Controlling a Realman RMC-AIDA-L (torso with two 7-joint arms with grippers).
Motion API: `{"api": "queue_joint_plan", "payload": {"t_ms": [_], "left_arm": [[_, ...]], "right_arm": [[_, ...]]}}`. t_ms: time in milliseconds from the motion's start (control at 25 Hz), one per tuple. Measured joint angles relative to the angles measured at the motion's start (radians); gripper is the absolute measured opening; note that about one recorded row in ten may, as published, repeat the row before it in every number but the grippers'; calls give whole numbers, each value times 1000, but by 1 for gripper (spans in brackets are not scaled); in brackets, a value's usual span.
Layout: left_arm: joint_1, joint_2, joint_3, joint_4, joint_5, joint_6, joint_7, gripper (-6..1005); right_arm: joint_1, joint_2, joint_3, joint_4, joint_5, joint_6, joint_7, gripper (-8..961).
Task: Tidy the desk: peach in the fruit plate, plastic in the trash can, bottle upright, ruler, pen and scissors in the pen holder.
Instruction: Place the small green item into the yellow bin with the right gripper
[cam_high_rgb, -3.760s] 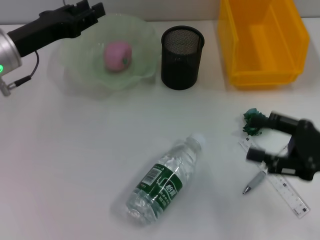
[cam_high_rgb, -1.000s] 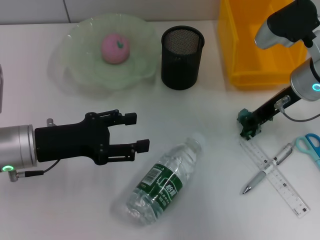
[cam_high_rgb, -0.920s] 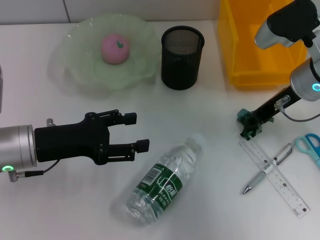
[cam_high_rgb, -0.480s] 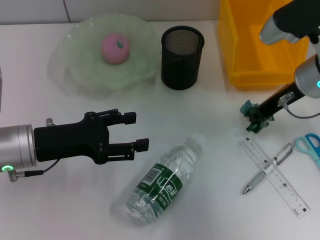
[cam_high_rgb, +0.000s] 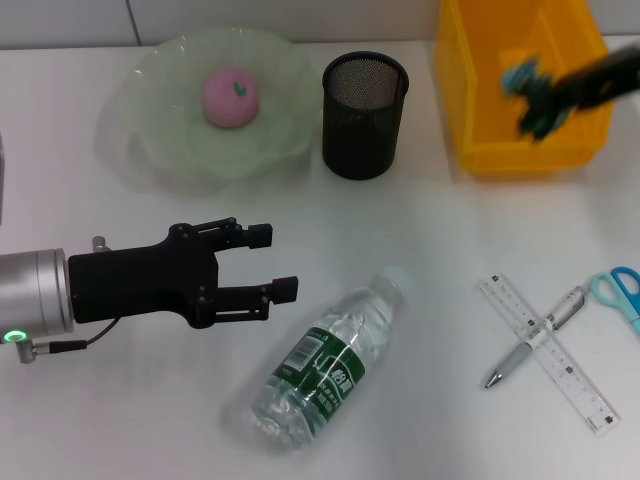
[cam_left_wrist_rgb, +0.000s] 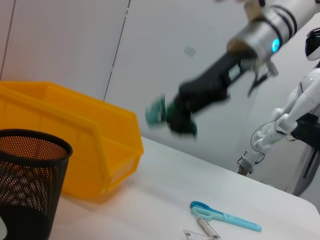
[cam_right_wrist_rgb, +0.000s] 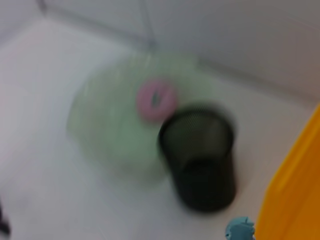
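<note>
Since half a second ago: right hand (cam_high_rgb: 535, 100) swung up from the surface (cam_high_rgb: 440, 240) to above the yellow bin (cam_high_rgb: 480, 90), pinching the green plastic scrap (cam_high_rgb: 522, 78). Left to right: left hand (cam_high_rgb: 272, 262) hovering spread wide, just beside the bottle (cam_high_rgb: 330, 360) lying on its side; peach (cam_high_rgb: 231, 97) in the green plate (cam_high_rgb: 160, 130); black mesh holder (cam_high_rgb: 365, 115); ruler (cam_high_rgb: 550, 355) crossed by pen (cam_high_rgb: 535, 340); scissors (cam_high_rgb: 620, 292) at far right.

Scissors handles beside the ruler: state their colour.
Light blue. The plastic-handled scissors show best in the left wrist view, lying on the white desk.
</note>
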Motion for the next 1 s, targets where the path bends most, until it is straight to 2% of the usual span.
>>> {"api": "queue_joint_plan", "payload": {"t_ms": [40, 160, 240, 400, 600, 1000], "left_arm": [[0, 0, 0, 0, 0, 0, 1, 810], [-2, 0, 0, 0, 0, 0, 2, 811], [-4, 1, 0, 0, 0, 0, 2, 811], [-5, 2, 0, 0, 0, -1, 2, 811], [-6, 2, -1, 0, 0, -1, 3, 811], [-6, 3, -3, 0, 0, -1, 3, 810]], "right_arm": [[4, -16, 32, 8, 9, 46, -4, 79], [5, -25, 42, 29, 9, 124, -6, 63], [5, -26, 38, 71, -1, 245, -8, 49], [14, -27, 29, 138, -18, 344, -13, 20], [58, -27, 26, 258, -32, 432, -46, 89], [83, -29, 28, 318, -43, 473, -58, 489]]}}
